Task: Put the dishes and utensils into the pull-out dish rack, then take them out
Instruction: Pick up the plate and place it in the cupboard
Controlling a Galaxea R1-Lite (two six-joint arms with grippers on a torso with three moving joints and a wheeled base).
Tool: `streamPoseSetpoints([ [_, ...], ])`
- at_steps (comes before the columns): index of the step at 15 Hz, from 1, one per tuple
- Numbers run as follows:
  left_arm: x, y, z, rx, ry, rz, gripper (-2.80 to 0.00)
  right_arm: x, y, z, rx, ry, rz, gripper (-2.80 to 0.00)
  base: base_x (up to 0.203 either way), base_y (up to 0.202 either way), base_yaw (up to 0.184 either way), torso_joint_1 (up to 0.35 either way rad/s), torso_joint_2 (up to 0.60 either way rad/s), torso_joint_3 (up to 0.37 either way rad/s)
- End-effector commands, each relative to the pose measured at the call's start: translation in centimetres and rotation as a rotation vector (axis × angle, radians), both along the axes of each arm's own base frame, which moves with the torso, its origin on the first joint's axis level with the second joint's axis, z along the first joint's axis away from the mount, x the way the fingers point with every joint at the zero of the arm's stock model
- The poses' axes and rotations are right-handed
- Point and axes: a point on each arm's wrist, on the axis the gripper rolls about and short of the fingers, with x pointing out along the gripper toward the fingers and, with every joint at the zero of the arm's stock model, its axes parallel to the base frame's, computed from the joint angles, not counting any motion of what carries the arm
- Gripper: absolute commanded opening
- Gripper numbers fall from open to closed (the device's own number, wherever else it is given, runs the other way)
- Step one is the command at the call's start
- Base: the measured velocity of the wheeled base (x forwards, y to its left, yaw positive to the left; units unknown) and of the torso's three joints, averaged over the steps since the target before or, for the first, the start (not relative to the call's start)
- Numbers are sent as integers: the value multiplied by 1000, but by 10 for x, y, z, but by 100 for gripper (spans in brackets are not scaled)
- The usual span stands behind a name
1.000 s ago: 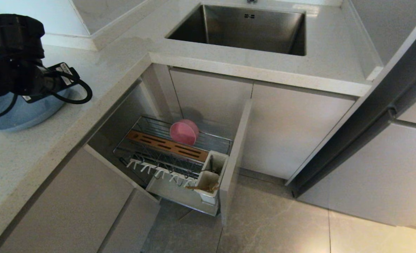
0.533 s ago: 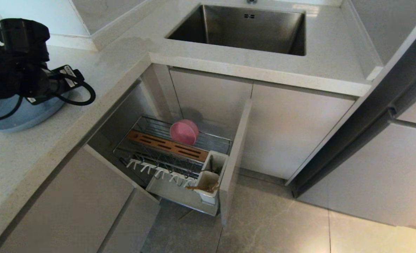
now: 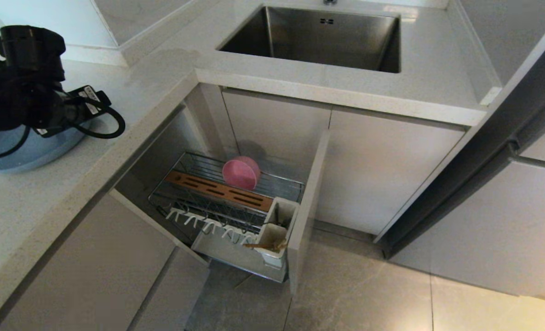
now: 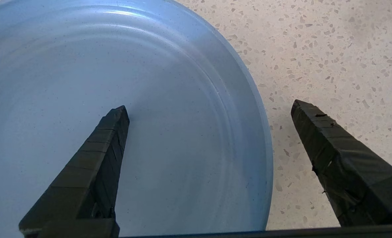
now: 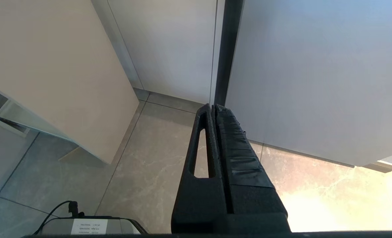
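Pull-out dish rack (image 3: 217,202) holding pink bowl (image 3: 241,173), chopsticks (image 3: 265,246) in utensil cup (image 3: 272,239), left tool (image 4: 209,109) wide over plate (image 4: 83,82)

Head view looks down from afar; left wrist view shares its plate (image 3: 19,154) close up.

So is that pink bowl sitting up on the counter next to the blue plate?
No, the pink bowl stands in the pull-out dish rack below, while the blue plate lies alone on the counter.
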Motion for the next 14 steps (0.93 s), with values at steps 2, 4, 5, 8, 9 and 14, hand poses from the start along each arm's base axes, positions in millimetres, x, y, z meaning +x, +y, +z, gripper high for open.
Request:
streamPoseSetpoints([
  [2,1,0,-1,-8,0,2,-280,1,0,-2,0,8,0,-280,0,0,0,0,0,0],
  [4,1,0,-1,-11,1,-6,-280,1,0,-2,0,8,0,-280,0,0,0,0,0,0],
  [5,1,0,-1,-11,1,-6,-280,1,0,-2,0,7,0,-280,0,0,0,0,0,0],
  [8,1,0,-1,-13,0,-8,-280,1,0,-2,0,7,0,-280,0,0,0,0,0,0],
  [9,0,0,-1,-13,-2,-8,-280,1,0,-2,0,7,0,-280,0,0,0,0,0,0],
  [14,-5,-1,2,-18,-10,-8,-280,1,0,-2,0,8,0,-280,0,0,0,0,0,0],
])
